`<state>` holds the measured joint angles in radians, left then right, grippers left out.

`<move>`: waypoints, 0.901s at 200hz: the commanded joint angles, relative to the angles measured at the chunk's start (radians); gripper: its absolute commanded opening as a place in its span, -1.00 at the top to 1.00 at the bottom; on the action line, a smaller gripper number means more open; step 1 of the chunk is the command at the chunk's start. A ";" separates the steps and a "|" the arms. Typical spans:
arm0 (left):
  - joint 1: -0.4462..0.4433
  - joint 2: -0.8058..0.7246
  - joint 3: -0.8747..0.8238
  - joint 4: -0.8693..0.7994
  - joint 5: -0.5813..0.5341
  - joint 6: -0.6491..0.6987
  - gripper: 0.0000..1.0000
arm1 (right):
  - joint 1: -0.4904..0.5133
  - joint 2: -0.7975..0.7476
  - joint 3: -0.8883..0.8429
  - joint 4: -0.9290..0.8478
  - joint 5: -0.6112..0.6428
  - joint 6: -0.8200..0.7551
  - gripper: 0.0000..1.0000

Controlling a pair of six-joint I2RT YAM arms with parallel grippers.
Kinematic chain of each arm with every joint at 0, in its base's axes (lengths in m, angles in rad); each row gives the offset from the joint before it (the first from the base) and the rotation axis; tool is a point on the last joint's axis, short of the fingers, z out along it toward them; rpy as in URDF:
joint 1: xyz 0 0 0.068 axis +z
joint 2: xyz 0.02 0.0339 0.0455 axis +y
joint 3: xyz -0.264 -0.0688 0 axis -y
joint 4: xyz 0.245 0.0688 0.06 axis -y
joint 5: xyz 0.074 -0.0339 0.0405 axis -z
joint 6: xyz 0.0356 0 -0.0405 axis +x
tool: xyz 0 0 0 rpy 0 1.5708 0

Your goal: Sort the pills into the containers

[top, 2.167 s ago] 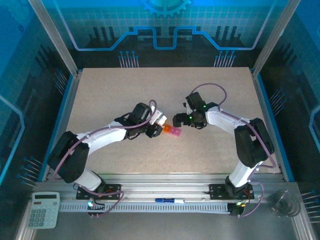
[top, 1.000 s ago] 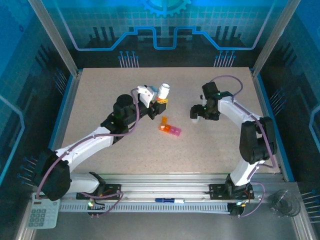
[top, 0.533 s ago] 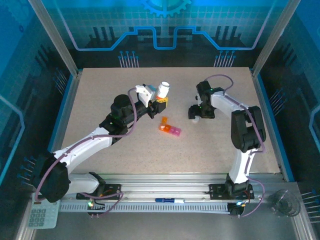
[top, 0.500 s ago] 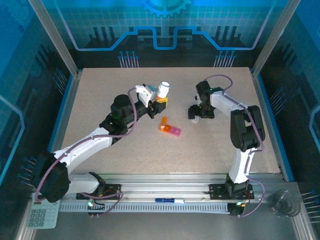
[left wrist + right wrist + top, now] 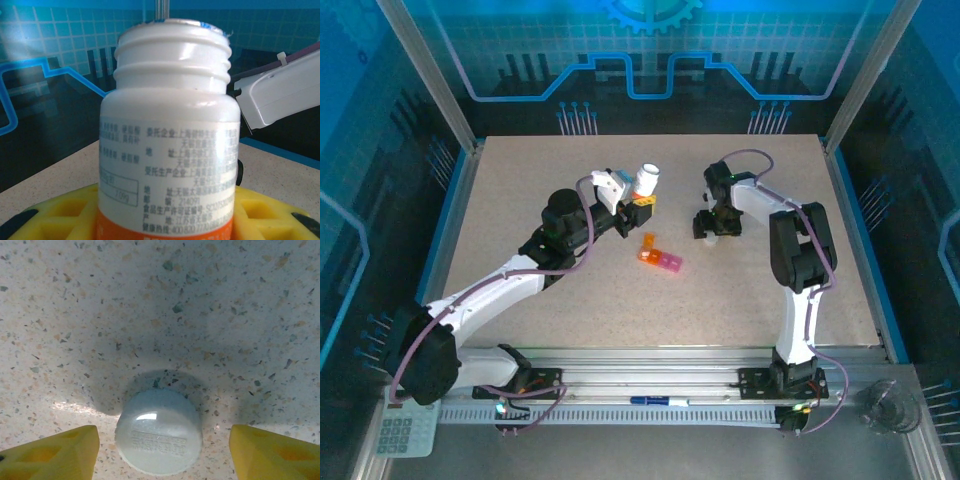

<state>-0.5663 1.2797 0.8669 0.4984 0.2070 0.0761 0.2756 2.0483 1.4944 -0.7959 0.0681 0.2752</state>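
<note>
Take the containers (image 5: 660, 256) as your mark: the short strip, half orange and half pink, lies flat near the middle of the speckled table (image 5: 540, 160), with bare surface all round it.

Your left gripper (image 5: 640, 200) sits just beyond the strip, a little to its left. It is closed partway round the white bottle (image 5: 167, 125), with a yellow finger on each side low on the body. The neck is bare, with its threads showing, and the bottle is held upright.

Your right gripper (image 5: 712, 226) is off to the strip's right and slightly beyond it. It points down at the table with its jaws spread. It holds nothing: the white cap (image 5: 159, 438) lies on the table between the fingers (image 5: 50, 452), with a gap on either side.

I'd judge the strip to be light, thin-walled plastic, stiff but slick. Any nudge or off-centre push would slide or tip it on this smooth top. If you need to steady it, pinch across the outer walls of an end cell, low down, and keep off the flip lids. From above, the lid of the orange end cell can be seen standing open. No pills can be made out.

Bring the bottle's mouth close over one cell before tipping.
</note>
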 commanded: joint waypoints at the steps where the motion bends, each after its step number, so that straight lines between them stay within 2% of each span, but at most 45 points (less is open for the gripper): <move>1: 0.006 -0.031 0.017 0.004 0.017 -0.016 1.00 | 0.010 0.012 0.007 -0.021 0.008 -0.008 -0.38; 51: 0.005 -0.031 0.017 0.001 0.018 -0.018 1.00 | 0.017 0.010 -0.012 -0.009 0.006 -0.005 -0.23; 180: 0.006 -0.032 -0.005 -0.005 0.011 -0.015 1.00 | 0.044 0.016 -0.033 0.000 0.022 0.004 -0.19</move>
<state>-0.5663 1.2797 0.8669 0.4763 0.2070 0.0761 0.3069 2.0499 1.4712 -0.7921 0.0761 0.2718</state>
